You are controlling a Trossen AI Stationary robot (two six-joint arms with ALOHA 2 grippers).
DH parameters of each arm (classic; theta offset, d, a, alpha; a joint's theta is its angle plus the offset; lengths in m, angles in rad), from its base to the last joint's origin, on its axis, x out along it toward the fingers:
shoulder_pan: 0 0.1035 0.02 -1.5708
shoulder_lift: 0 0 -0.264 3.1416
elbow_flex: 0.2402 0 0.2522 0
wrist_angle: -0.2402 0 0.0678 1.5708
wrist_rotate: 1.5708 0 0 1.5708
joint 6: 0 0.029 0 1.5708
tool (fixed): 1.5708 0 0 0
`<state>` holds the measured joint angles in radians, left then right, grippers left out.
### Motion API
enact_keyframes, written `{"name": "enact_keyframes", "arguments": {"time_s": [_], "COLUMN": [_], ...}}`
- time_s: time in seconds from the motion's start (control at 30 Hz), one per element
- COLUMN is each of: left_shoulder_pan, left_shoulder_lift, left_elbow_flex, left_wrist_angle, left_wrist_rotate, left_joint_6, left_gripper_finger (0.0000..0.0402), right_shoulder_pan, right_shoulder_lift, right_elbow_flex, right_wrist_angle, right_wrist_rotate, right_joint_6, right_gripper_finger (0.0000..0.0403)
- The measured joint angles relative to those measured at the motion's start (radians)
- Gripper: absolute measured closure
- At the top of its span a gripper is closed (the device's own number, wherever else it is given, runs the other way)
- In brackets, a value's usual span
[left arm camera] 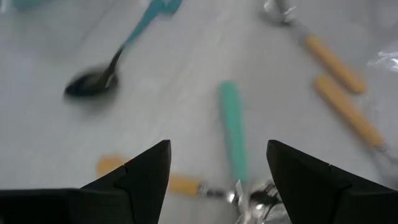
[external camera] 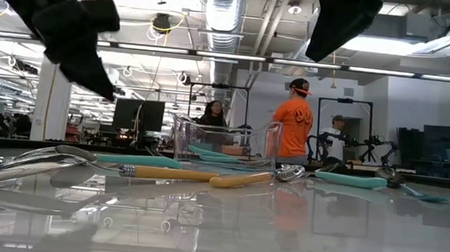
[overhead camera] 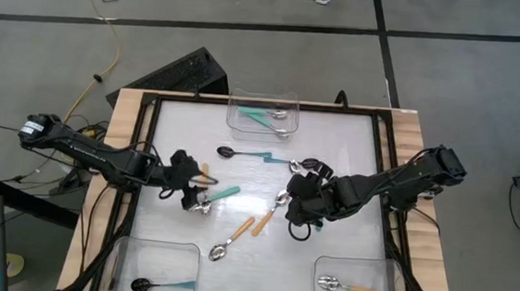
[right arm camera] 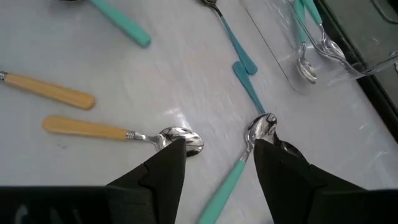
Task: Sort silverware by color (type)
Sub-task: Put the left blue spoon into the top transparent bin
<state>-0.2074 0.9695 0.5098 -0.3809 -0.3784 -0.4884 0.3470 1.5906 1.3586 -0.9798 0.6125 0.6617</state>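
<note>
Spoons lie flat on the white table. My left gripper [overhead camera: 189,188] hangs open above a teal-handled silver spoon [left arm camera: 233,130] and an orange-handled one [left arm camera: 177,185]. Beyond them lies a black-bowled teal spoon [left arm camera: 92,82]. My right gripper [overhead camera: 300,203] is open above the table's middle. In its wrist view a teal-handled silver spoon [right arm camera: 239,165] shows between its fingers and an orange-handled spoon [right arm camera: 93,129] beside them. In the low view both grippers [external camera: 80,40] [external camera: 339,23] hang clear of the tabletop. Two more orange spoons [overhead camera: 234,237] [overhead camera: 266,219] lie between the arms.
A clear bin [overhead camera: 287,99] at the far edge holds teal-handled silver spoons. The near-left bin [overhead camera: 121,257] holds a black-bowled teal spoon. The near-right bin [overhead camera: 389,277] holds an orange-handled spoon. A dark frame [overhead camera: 384,165] rims the table. People stand in the room beyond.
</note>
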Motion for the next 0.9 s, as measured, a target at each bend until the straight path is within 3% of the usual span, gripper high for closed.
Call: {"name": "enact_keyframes", "arguments": {"time_s": [0.27,0.63,0.9], "left_shoulder_pan": [-0.049,-0.056,-0.093], "left_shoulder_lift": [0.099,0.322,0.434], "left_elbow_flex": [0.001,0.0,-0.044], "left_wrist_angle": [0.175,0.344,0.605], "left_wrist_rotate": [-0.154,-0.141,-0.15], "left_joint_6": [0.192,0.253,0.328], "left_gripper_finger": [0.0152,0.0152,0.0152], "right_shoulder_pan": [0.0,0.0,0.0], "right_shoulder_lift": [0.0,0.0,0.0], "right_elbow_flex": [0.0,0.001,0.001], "right_wrist_angle": [0.008,0.035,0.043], "right_wrist_rotate": [-0.012,-0.039,-0.039], "right_joint_6": [0.0,0.004,0.003], "right_gripper_finger": [0.0189,0.0189,0.0189]}}
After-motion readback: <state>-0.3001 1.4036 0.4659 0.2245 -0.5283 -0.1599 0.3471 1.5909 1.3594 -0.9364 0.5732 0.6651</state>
